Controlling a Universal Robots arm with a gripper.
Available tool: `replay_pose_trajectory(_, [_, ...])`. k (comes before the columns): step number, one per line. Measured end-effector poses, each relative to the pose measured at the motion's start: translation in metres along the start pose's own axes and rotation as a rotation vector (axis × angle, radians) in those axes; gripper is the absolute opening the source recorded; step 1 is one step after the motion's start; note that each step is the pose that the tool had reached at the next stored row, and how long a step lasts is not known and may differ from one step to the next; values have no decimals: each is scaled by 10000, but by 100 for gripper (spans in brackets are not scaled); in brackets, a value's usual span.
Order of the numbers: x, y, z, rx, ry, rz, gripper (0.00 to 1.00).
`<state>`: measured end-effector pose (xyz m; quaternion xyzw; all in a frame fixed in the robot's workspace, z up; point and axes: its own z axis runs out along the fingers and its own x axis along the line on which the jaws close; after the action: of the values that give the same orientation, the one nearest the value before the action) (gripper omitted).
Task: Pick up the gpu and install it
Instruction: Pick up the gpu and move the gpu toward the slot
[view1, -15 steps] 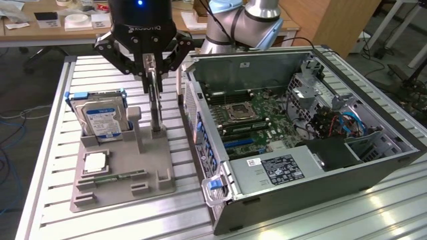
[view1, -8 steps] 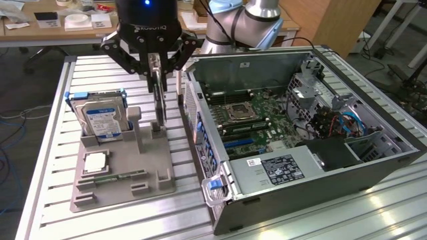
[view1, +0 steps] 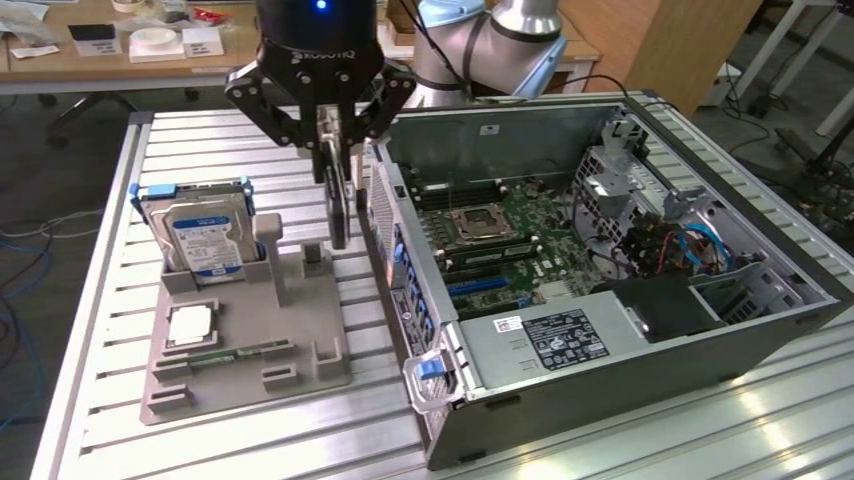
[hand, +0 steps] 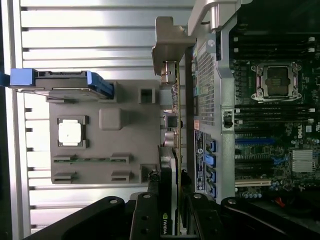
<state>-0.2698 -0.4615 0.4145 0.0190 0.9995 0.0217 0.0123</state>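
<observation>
The gpu (view1: 339, 212) hangs on edge from my gripper (view1: 340, 165), which is shut on its top edge. The thin dark card is lifted clear of the grey holder (view1: 254, 345), just outside the wall of the open computer case (view1: 607, 365). In the wrist view the gpu (hand: 176, 112) shows edge-on between the fingers of the gripper (hand: 172, 215), with its silver bracket (hand: 170, 45) at the far end. It runs along the case's rear panel (hand: 206, 100). The motherboard (view1: 494, 235) lies exposed inside the case.
The grey holder carries a boxy hard drive (view1: 200, 238) with blue rails, a CPU (view1: 190, 322) and a memory stick (view1: 220, 352). A grey power supply (view1: 561, 335) sits at the case's near side. The base is a ribbed metal table (view1: 94, 300).
</observation>
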Motion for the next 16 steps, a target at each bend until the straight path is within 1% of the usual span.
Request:
replay_pose_trajectory(4, [-94,3,2,-6,1,-1,27])
replay_pose_trajectory(7, [-161,6,3,-29,2,1,27])
replay_pose_trajectory(8, [-320,12,7,-52,4,1,27])
replay_pose_trajectory(10, [-600,24,15,-73,4,2,27])
replay_pose_trajectory(16, [-754,29,18,-76,4,3,27])
